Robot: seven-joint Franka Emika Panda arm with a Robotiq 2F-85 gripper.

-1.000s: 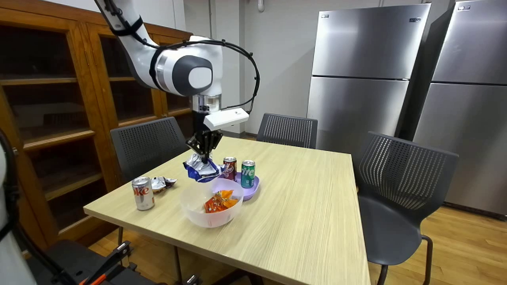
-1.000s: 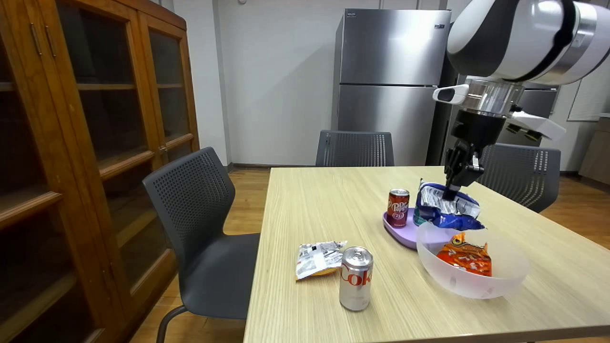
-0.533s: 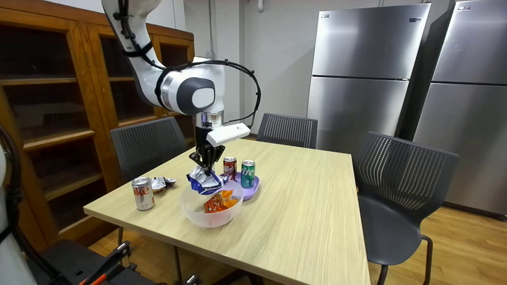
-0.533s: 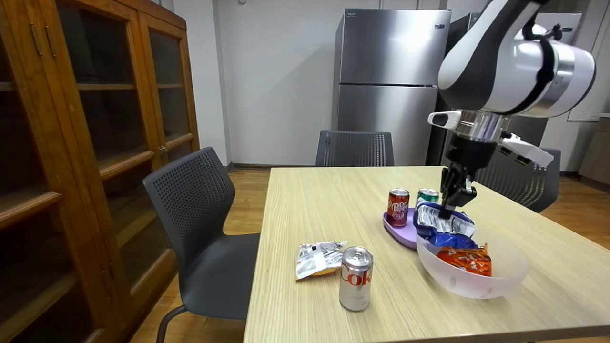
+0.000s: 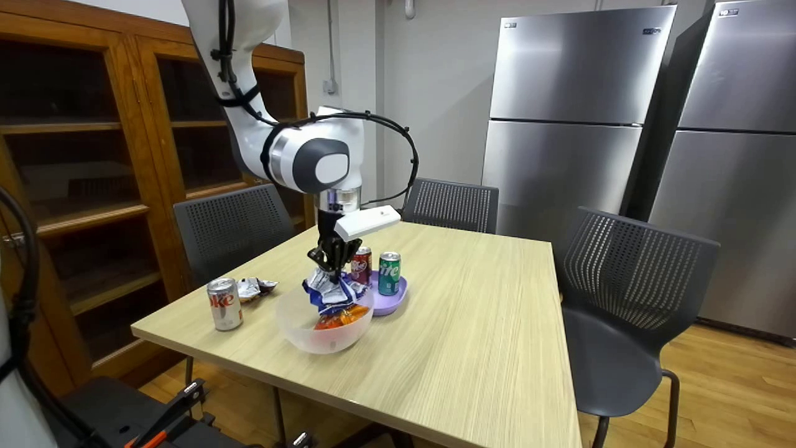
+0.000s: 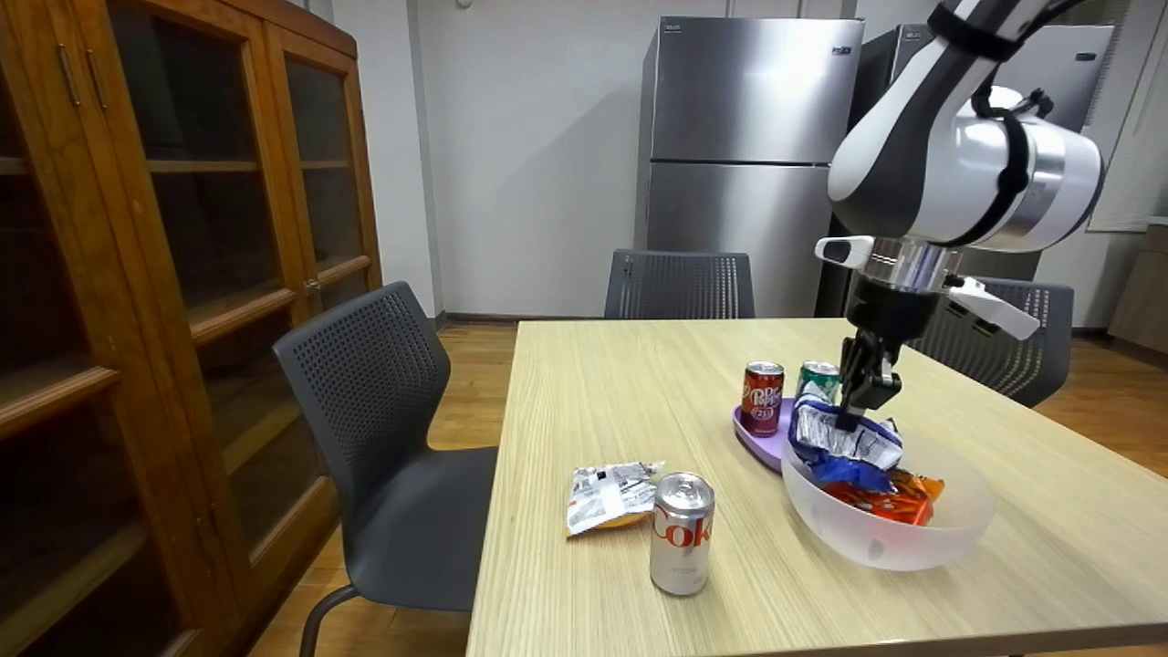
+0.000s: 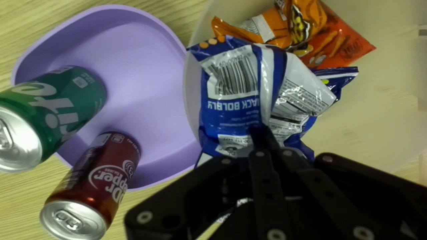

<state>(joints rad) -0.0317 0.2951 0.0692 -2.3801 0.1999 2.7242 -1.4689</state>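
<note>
The wooden cabinet [image 6: 242, 315] runs off the left edge of both exterior views. A steel refrigerator [image 5: 572, 124] carries a badge [image 5: 652, 31] in its upper corner, too small for me to read. The worktop [image 5: 472, 323] is cropped in both exterior views, and the robot arm [image 5: 252, 134] above it is cut off at the top. A frosted bowl [image 6: 876, 543] on the worktop hides one end of a purple tray [image 7: 143, 66]. Over the bowl's tray-side edge, the gripper [image 7: 265, 136] is pinched narrow on a crumpled blue snack bag [image 7: 230, 113]. That bag shows a barcode [image 7: 235, 75] and small print I can't make out. Orange-and-red snack packaging [image 7: 340, 46] lies in the bowl, partly hidden by the blue snack bag; whether the two touch, I can't tell. Farther off, a silver-backed bag [image 6: 610, 497] lies just beside a silver Coke can [image 6: 682, 538], whose red name wraps partly out of sight. On the tray stand a Dr Pepper can [image 6: 761, 399], its name plain, and a Sprite can [image 5: 390, 274] showing only the end of its name, cropped in the wrist view.
</note>
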